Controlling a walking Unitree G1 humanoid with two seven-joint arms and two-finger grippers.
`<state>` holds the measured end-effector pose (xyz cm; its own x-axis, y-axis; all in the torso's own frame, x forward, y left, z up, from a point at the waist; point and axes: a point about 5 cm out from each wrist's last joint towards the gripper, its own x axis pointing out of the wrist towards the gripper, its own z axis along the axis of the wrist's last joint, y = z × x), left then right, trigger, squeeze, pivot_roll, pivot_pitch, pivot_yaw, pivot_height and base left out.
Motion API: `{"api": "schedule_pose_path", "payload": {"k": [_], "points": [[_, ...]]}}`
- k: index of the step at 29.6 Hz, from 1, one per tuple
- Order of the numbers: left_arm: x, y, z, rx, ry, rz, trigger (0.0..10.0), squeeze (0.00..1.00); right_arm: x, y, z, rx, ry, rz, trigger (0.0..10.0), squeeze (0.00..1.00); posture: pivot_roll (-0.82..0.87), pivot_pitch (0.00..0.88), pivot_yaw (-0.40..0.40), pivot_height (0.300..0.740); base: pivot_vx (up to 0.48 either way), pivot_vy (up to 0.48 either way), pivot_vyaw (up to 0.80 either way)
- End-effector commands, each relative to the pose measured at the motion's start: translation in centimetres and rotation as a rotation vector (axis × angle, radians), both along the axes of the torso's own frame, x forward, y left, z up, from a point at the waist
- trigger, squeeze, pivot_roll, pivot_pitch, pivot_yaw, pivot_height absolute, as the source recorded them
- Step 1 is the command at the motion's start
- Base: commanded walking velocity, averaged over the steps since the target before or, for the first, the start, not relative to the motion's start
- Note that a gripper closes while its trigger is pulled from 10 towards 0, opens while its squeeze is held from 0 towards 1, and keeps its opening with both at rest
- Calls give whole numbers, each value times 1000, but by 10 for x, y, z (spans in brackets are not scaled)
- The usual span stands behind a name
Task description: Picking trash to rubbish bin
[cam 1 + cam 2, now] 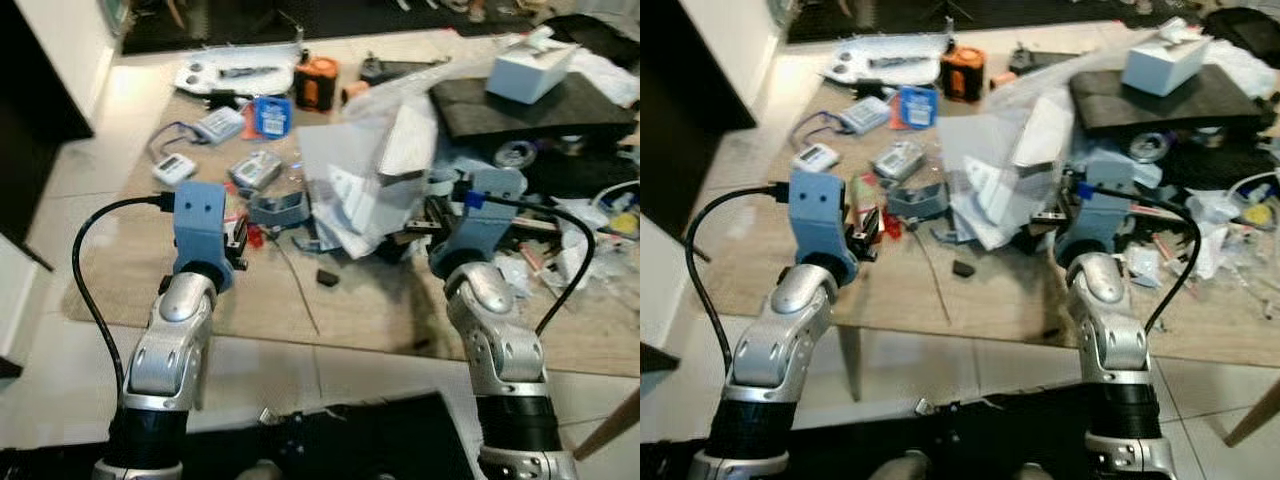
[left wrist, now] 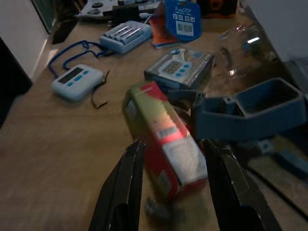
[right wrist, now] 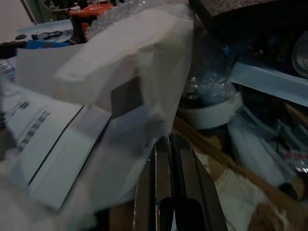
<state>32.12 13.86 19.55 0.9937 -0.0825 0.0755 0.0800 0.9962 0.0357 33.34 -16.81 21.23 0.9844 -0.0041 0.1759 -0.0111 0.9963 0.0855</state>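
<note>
Spreading across most of the head views, the cluttered surface (image 1: 130, 270) carries the largest piece of trash, a clear plastic bag stuffed with white papers (image 1: 365, 180), at frame centre. To its right, in the upper right of the frame, lie a dark pad (image 1: 530, 105) and a white box (image 1: 530, 65). Left of the bag sits a grey-blue plastic bracket (image 1: 280, 208), with a white timer (image 1: 175, 167) further left.

The right end effector (image 3: 168, 159) has its fingers pressed together, and it appears to hold nothing; the plastic bag lies beyond and to the left of the fingertips in the right wrist view. The left end effector (image 2: 173, 159) stands wide open, its fingers straddling a small red and green carton (image 2: 163, 139) lying on the surface just beside the bracket.

No rubbish bin can be made out. The step in hand looks like grasping: nothing seems gripped, and the carton is lined up but not yet held. The next move probably calls for closing the left fingers on the carton, then lifting it clear without dragging neighbouring clutter.
</note>
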Motion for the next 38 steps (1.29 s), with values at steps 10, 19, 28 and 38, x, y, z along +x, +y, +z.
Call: {"api": "schedule_pose_path", "payload": {"k": [10,19,28,38], "points": [[-2,-3,-5,10,32,-34,10000,0,-3,-2,-10,22,37,-16,10000,0,-33,196,52,740,0,0,0],[-1,-3,-6,17,50,-39,10000,0,-4,-2,-14,29,47,-19,10000,0,-30,187,55,740,0,0,0],[0,-5,-9,36,66,-51,10000,0,-5,-1,-17,31,64,-21,10000,0,-29,184,58,740,0,0,0],[-2,-8,-16,25,109,-61,10000,0,-5,-2,-18,25,74,-23,10000,0,-35,197,55,740,0,-288,0]]}}
